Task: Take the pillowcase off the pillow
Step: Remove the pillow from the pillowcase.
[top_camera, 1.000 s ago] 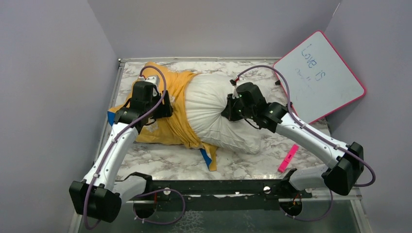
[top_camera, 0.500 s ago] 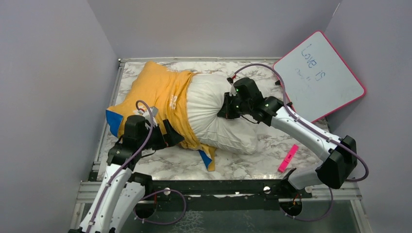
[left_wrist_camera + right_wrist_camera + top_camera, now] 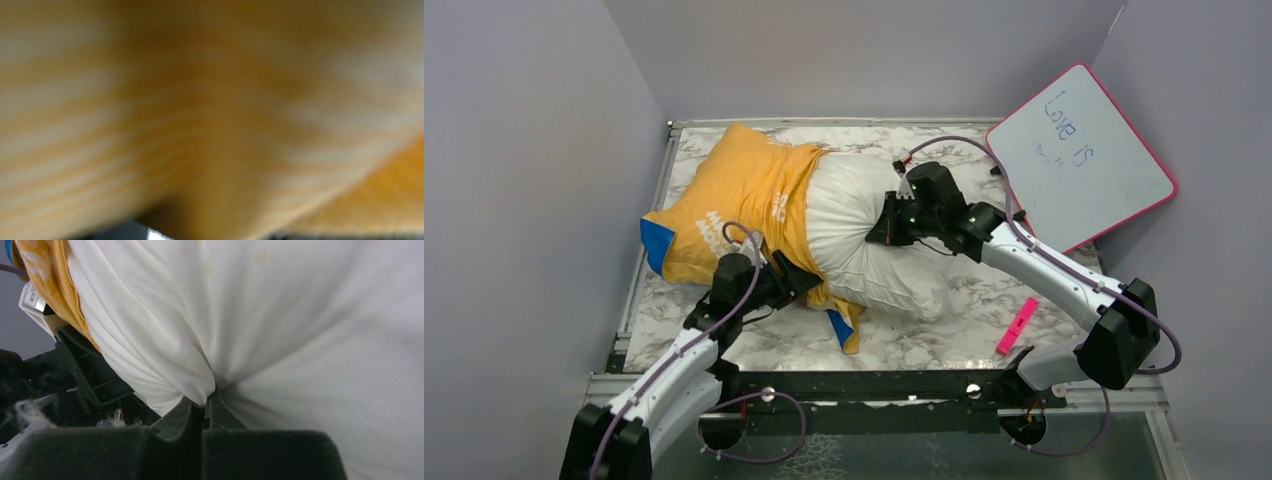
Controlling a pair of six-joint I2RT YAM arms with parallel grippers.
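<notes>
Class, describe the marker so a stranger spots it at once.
Start at the marble table. Near its front right edge, right of the pillow, lies a small marker. It alone is a bright pink stick; the whiteboard only has a pink rim.

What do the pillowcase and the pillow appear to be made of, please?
Pillowcase: likely thin fabric, orange-yellow; it drapes and bunches in soft folds. Pillow: white cloth over soft stuffing, matte-looking; fine wrinkles radiate from where the right gripper pinches it.
</notes>
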